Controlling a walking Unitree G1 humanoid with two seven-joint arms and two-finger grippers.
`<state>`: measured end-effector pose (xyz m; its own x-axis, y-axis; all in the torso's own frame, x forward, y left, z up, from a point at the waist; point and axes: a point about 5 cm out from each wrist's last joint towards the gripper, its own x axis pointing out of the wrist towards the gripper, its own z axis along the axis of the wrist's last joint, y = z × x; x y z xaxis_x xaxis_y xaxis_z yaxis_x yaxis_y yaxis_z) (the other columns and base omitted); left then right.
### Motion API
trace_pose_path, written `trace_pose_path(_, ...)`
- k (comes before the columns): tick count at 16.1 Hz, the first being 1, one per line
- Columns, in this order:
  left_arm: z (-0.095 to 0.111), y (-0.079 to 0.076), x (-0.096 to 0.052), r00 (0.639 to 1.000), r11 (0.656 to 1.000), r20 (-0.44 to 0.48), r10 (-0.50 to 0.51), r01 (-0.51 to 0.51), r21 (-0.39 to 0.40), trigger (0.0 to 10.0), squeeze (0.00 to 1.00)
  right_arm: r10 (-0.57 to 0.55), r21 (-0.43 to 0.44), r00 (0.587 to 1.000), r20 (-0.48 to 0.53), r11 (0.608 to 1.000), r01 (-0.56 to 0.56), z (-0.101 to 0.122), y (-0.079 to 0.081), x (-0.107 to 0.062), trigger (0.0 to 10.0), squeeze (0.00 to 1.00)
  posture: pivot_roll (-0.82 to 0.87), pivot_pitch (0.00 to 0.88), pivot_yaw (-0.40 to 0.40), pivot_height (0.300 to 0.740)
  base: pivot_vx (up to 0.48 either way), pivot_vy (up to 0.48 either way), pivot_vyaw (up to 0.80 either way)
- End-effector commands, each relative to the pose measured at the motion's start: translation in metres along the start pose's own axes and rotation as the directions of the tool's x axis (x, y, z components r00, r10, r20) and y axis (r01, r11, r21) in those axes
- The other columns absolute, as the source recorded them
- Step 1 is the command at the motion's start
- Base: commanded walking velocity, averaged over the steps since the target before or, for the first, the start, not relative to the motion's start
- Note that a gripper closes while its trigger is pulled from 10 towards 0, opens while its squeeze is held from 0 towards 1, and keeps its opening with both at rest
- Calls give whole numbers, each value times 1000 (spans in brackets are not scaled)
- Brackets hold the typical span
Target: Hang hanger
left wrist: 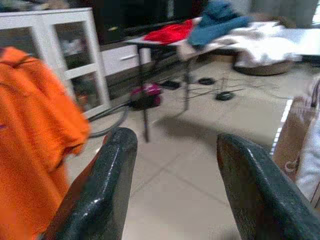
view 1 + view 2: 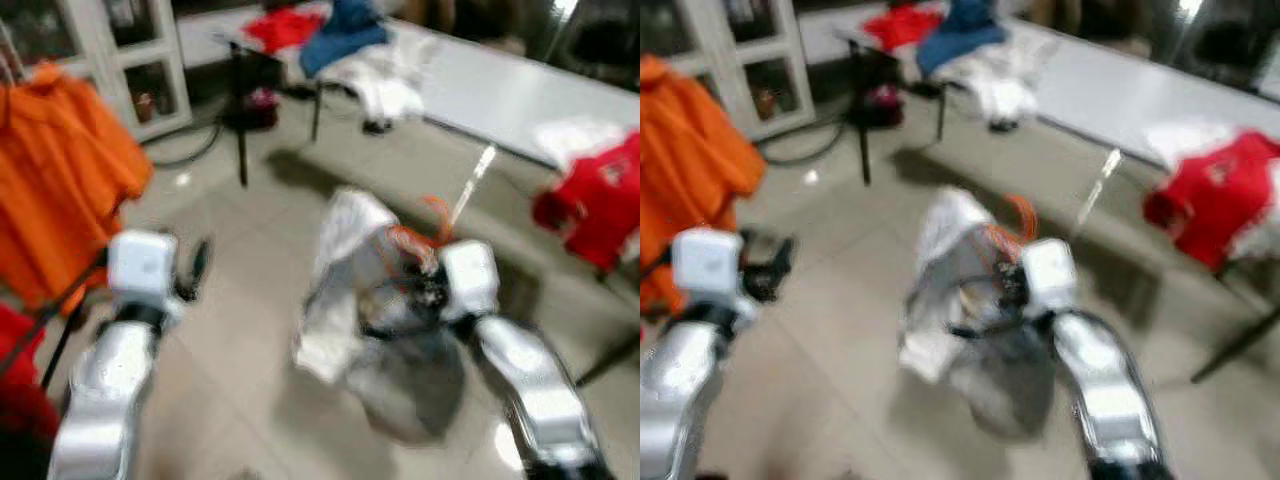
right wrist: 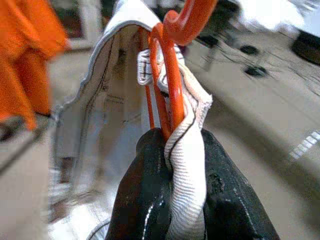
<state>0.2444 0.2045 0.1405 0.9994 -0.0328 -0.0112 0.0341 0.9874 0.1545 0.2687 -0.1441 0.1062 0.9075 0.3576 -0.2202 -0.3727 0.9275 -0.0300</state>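
You face a tiled floor (image 2: pixel 230 330), blurred in both head views, with a long pale worktop (image 2: pixel 520 95) running across the far right. At its far end sits a heap of clothes (image 1: pixel 220 25): red, blue and white pieces piled together. More red cloth (image 2: pixel 600 200) hangs off the worktop's near right edge. Beyond the heap a white cabinet with glass doors (image 1: pixel 65 55) stands against the back wall, and a small dark red object (image 1: pixel 146 95) lies on the floor just before it, with a grey hose or cable curling from it.

On your left an orange shirt (image 2: pixel 60 170) hangs from a rack, well apart from what you carry.

Your right arm reaches into the middle of the scene. Its right tool (image 3: pixel 186 185) is clamped on the orange hanger (image 3: pixel 167 80) together with the ribbed collar of a white garment (image 2: pixel 345 270). The collar fabric is pinched between the black fingers (image 3: pixel 145 195) beside the hanger's wire. The hook curves up above the fingers, free of any rail. The garment drapes down from the hanger over the floor, its grey-white body hanging below your right wrist.

Your left arm is raised at the lower left, near the orange shirt. The left tool (image 1: pixel 172 185) stands wide, with nothing between its two fingers.
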Motion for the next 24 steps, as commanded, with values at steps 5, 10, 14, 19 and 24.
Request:
trace_pose_path(5,8,-9,8,999,1000,28,-22,22,-6,10000,0,-27,-11,997,76,1000,28,10,-5,0,10000,0,-10,0,-41,740,455,0,480)
trace_pose_path(10,5,-12,10,999,999,27,-28,28,-26,10000,0,-42,1,994,102,999,42,9,-4,-4,10000,0,-38,0,-25,740,455,0,0)
trace_pose_path(14,3,-12,8,1000,996,22,-21,23,-87,10000,0,24,-25,995,94,999,-22,9,3,-5,10000,0,-48,0,-23,740,326,0,0)
trace_pose_path(19,2,-10,1,1000,999,18,8,-7,-33,10000,0,148,-43,985,84,989,-145,12,10,-5,10000,0,-52,0,-47,740,0,-61,640)
trace_pose_path(24,1,-9,-6,1000,1000,3,27,-27,1,10000,0,184,-82,980,74,981,-178,17,7,5,10000,0,-32,0,-69,740,0,-418,800)
